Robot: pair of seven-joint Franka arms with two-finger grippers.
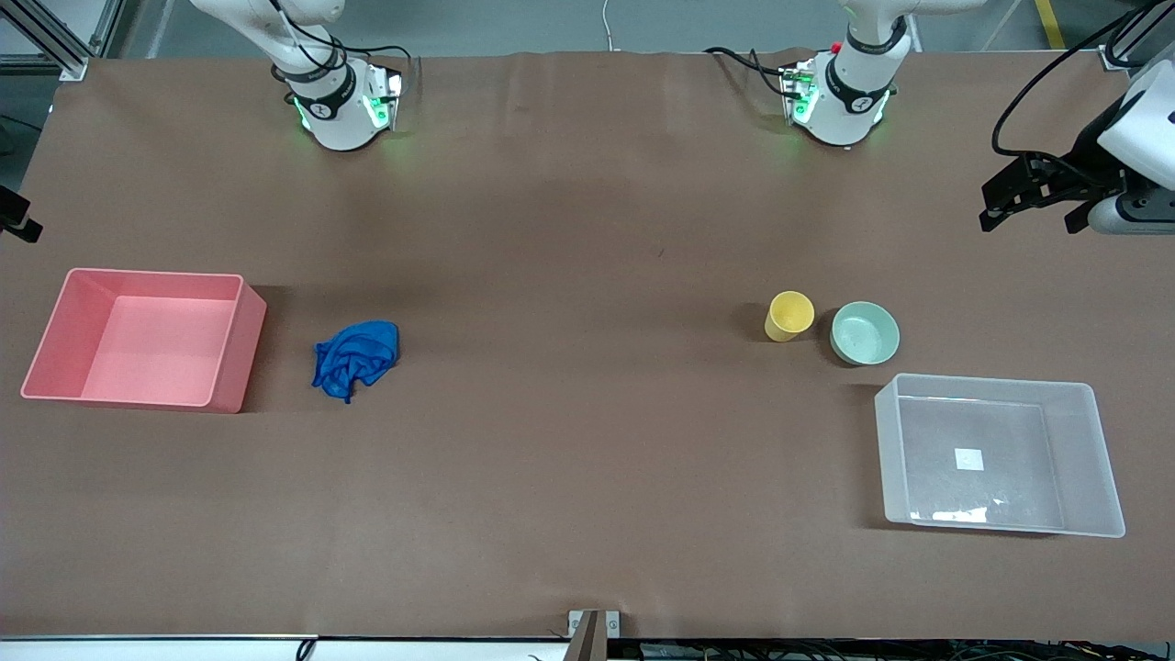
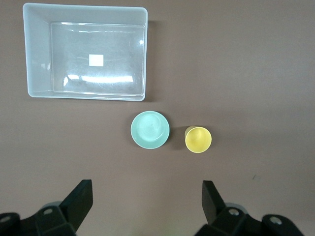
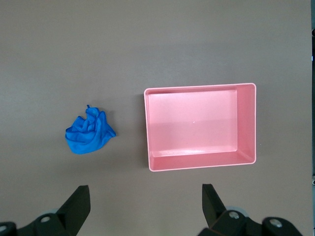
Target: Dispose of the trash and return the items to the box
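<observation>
Brown table [image 1: 587, 229] fills front view, nothing moved yet by look of it. Blue cloth wad [image 1: 356, 358] lies on table left of centre, just beside pink bin [image 1: 55, 349], not in it. Yellow cup [image 1: 788, 315] and mint bowl [image 1: 865, 332] stand side by side, right of centre, just above clear box [image 1: 895, 441], which holds nothing. Left gripper [image 2: 147, 201] high over cup and bowl, fingers spread. Right gripper [image 3: 145, 206] high over table near cloth and pink bin, fingers spread. All steps left: trash disposal, cup and bowl into box.

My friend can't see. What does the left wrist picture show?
The open left gripper hangs high over a brown table. Below sit a mint-green bowl beside a yellow cup, with an empty clear box close by the bowl.
</observation>
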